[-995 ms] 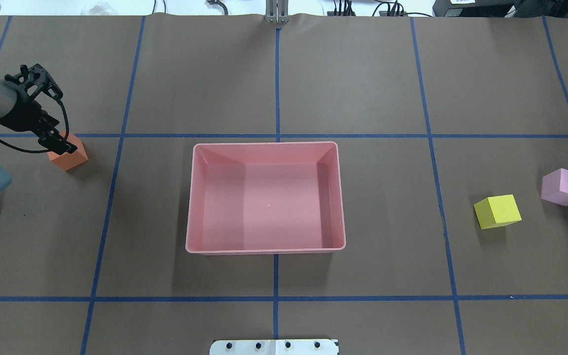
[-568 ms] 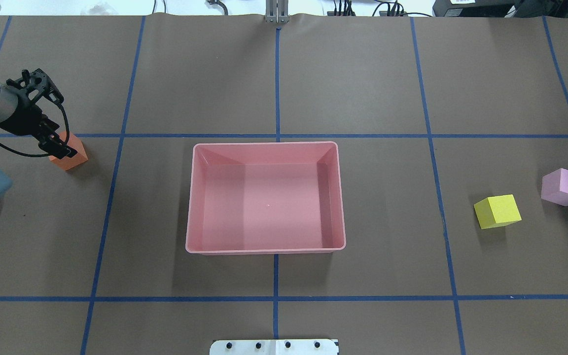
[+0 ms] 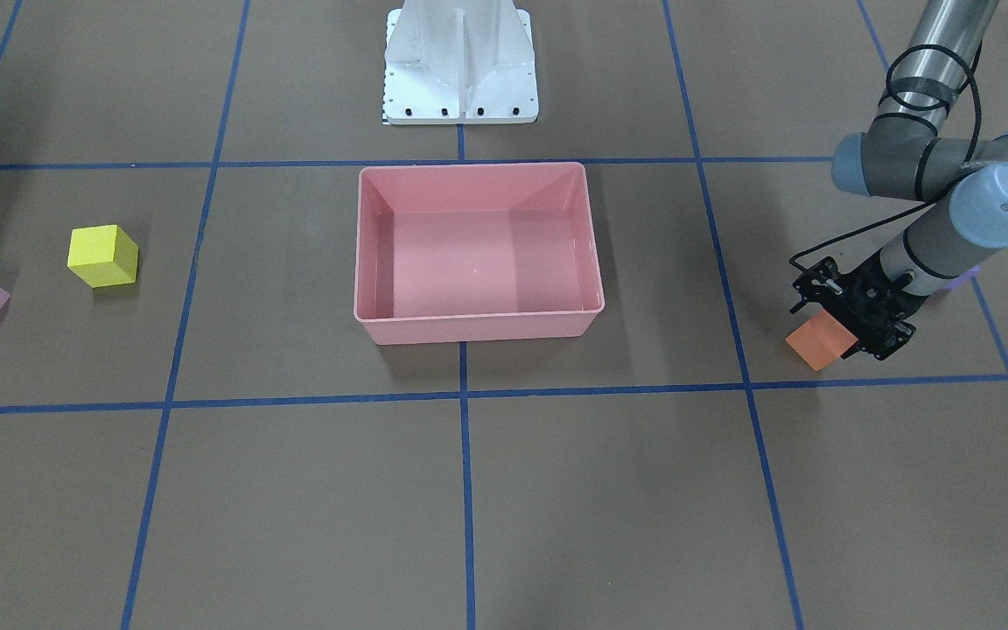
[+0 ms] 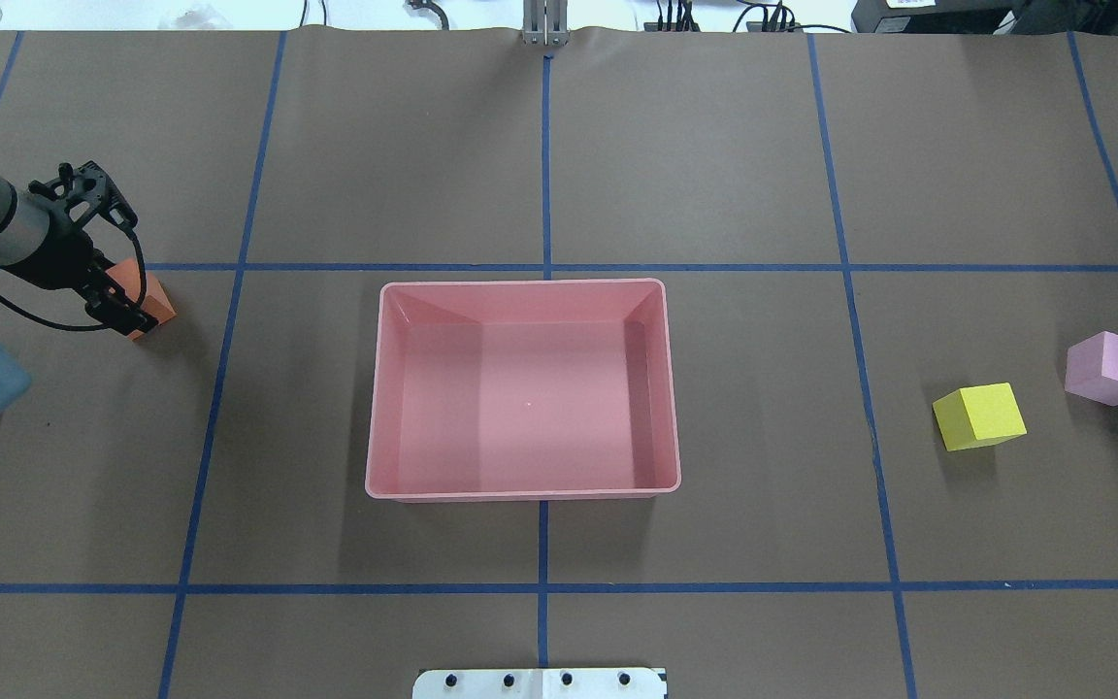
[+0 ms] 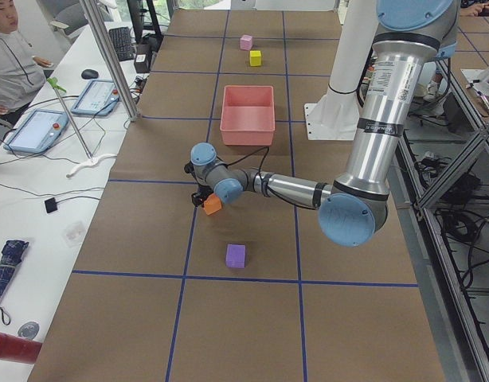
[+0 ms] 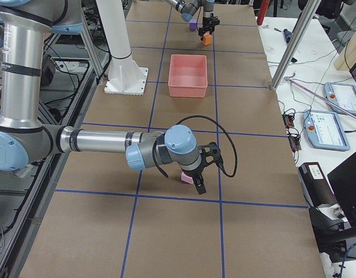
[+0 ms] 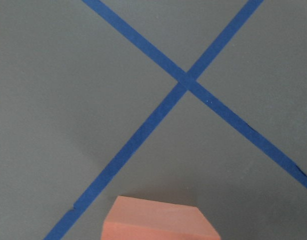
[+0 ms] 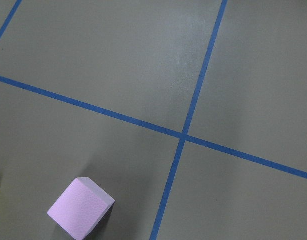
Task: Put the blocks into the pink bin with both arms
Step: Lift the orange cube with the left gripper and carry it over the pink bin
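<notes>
Exterior left view: left gripper (image 5: 203, 199) still wide open at small orange foam cube (image 5: 213, 204), mid-frame. 0/4 binned.
Nearest, lower centre, small purple foam cube (image 5: 236, 255) sits loose, untouched. Vs 1 sec ago in overhead pic, gripper moved a bit twd frame centre; orange cube lifted or not, can't tell. Beyond, upper centre, shallow salmon-pink plastic bin (image 5: 247, 138), nothing in it. Farthest, top of frame, yellow foam cube (image 5: 255, 58) & pink-lilac foam cube (image 5: 246, 42) wait; right gripper (image 6: 199, 186), out of frame, high above the lilac one, wide open.
</notes>
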